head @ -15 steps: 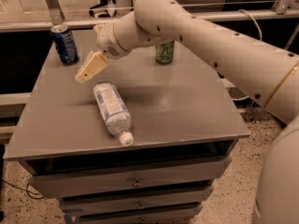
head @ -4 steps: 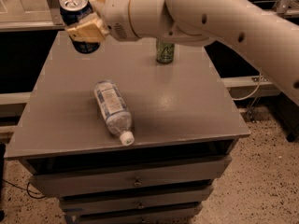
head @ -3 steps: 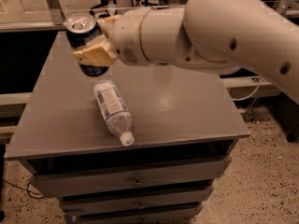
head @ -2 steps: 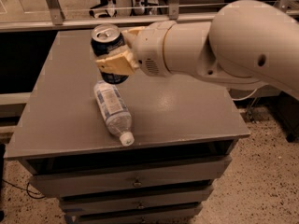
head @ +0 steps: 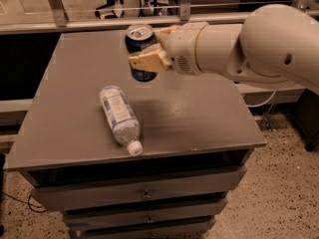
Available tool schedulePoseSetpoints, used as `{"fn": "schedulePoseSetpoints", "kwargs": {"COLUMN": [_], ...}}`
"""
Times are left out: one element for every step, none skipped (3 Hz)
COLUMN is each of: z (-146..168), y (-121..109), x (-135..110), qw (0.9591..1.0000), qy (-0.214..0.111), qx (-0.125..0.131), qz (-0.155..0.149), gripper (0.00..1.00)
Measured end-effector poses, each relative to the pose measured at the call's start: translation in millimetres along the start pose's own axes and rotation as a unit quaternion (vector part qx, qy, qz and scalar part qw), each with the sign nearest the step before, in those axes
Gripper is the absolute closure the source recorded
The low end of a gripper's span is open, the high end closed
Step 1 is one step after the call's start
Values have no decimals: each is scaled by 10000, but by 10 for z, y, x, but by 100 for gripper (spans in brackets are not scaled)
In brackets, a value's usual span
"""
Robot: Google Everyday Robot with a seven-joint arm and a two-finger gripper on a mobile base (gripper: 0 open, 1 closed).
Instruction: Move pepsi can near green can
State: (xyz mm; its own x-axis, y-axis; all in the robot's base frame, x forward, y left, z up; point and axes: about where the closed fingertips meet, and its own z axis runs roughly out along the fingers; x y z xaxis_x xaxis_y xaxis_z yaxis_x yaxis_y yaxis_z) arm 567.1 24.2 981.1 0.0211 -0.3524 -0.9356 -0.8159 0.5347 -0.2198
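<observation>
The pepsi can [head: 138, 40] is dark blue with a silver top. It hangs upright above the middle of the grey table [head: 199, 118]. My gripper [head: 147, 54] is shut on it, with one tan finger [head: 148, 62] across its front. The big white arm comes in from the right. The green can is hidden behind my arm.
A clear plastic bottle [head: 119, 117] with a white cap lies on its side at the table's front left. The table stands on a set of drawers [head: 144, 195]. A metal rail [head: 99, 19] runs behind the table's far edge.
My gripper has lifted the pepsi can from the table's back left corner and carried it rightward towards the middle. The arm now covers the green can.
</observation>
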Motion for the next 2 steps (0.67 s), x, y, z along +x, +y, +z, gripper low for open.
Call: {"fn": "schedulePoseSetpoints", "kwargs": {"z": [-106,-242], "y": [-555,-1047], "x": [253,531], "qw": [9992,9966], "qy": [199,448], "qx": [338,681], "qz": [35,111], "gripper": [100,100]}}
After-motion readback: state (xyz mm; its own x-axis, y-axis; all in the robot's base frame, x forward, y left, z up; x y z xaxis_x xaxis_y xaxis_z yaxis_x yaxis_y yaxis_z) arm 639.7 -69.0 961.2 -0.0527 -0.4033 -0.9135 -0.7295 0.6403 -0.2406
